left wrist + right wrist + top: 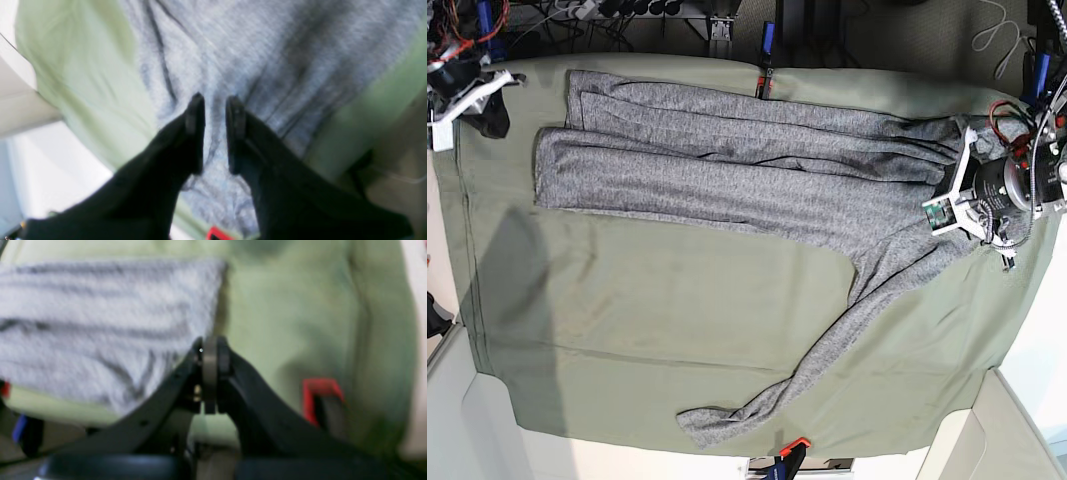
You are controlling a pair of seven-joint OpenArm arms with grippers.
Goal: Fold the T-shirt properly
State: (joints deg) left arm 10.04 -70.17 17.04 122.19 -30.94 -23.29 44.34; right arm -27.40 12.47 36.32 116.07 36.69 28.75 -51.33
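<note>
The heather-grey T-shirt [757, 165] lies flattened across the far half of the olive-green table cloth [657, 310]. One long sleeve [827, 340] trails toward the near edge. My left gripper [215, 106] hovers over the shirt's right end [267, 50]. Its fingers stand a narrow gap apart, and grey fabric shows in the gap and creases toward the tips. In the base view that arm [983, 190] is at the right. My right gripper [209, 346] is shut with nothing in it, just off the shirt's corner [200, 290]. It is at the far left in the base view [489, 112].
Red clamps hold the cloth at the near edge [792, 445], at the far edge [762, 85] and beside my right gripper [320, 393]. Cables and gear lie beyond the far edge [627, 10]. White walls flank the table's near corners [467, 430].
</note>
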